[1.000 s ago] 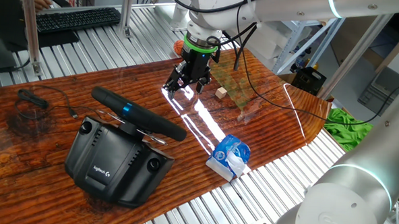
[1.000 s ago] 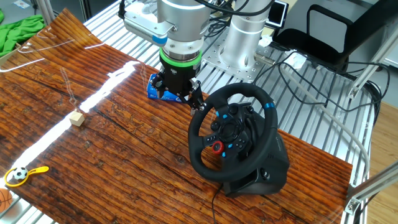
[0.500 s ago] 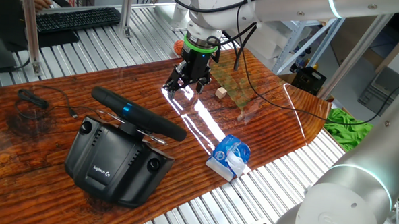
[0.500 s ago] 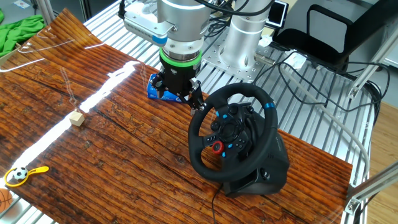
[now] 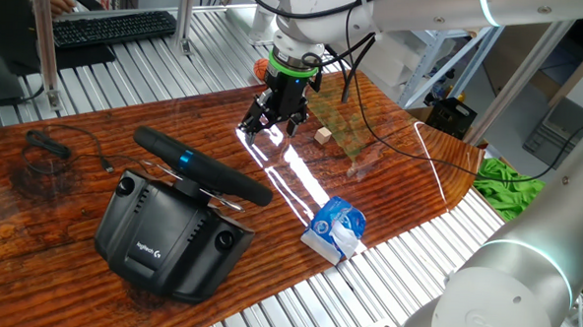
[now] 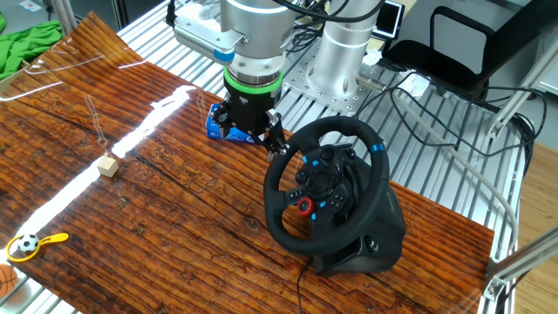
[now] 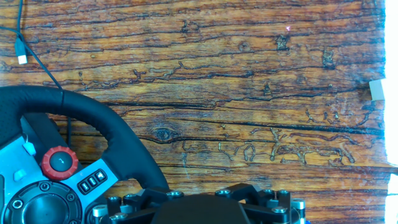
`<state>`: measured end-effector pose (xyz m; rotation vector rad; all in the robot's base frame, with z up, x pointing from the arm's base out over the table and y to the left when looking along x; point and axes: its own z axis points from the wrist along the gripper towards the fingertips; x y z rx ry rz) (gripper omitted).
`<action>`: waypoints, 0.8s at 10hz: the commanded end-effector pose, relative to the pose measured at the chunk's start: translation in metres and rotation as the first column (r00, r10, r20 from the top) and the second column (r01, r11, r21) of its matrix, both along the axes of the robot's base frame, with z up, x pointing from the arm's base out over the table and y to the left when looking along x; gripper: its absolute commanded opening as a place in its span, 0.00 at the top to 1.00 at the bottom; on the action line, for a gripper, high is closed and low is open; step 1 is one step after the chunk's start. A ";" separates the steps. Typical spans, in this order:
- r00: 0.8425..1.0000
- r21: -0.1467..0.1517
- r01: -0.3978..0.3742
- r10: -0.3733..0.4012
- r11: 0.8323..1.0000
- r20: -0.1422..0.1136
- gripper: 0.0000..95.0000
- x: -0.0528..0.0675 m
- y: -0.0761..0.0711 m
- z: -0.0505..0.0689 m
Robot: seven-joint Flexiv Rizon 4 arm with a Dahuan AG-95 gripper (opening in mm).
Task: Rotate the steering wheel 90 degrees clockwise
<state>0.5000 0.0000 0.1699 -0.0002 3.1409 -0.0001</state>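
Observation:
The steering wheel [image 5: 203, 167] is a black rim with a small blue mark, on a bulky black Logitech base [image 5: 165, 239] at the table's front left. In the other fixed view the steering wheel [image 6: 327, 183] faces the camera, its blue mark at the upper right of the rim. My gripper [image 5: 271, 121] hangs above the table behind the wheel, apart from it, fingers spread and empty. It also shows in the other fixed view [image 6: 250, 131], just left of the rim's top. The hand view shows the steering wheel's rim [image 7: 93, 118] and red button at lower left; the fingertips are out of view.
A small wooden block [image 5: 322, 135] lies right of the gripper and shows in the other fixed view [image 6: 108, 166]. A blue-white packet [image 5: 336, 225] lies near the table's edge. A black keyboard [image 5: 110, 25] sits at the back left. A cable [image 5: 51, 145] lies left of the wheel.

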 end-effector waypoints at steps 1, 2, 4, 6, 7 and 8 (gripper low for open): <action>0.975 0.187 0.194 -0.211 0.963 0.075 1.00 0.000 0.000 0.000; 0.974 0.191 0.196 -0.213 0.962 0.073 1.00 0.000 0.000 0.000; 0.974 0.196 0.200 -0.217 0.960 0.070 1.00 0.000 0.000 0.000; 0.974 0.197 0.201 -0.218 0.960 0.069 1.00 0.000 0.000 0.000; 0.974 0.198 0.201 -0.218 0.959 0.068 1.00 0.000 0.000 0.000; 0.974 0.198 0.201 -0.218 0.959 0.067 1.00 0.000 0.000 0.000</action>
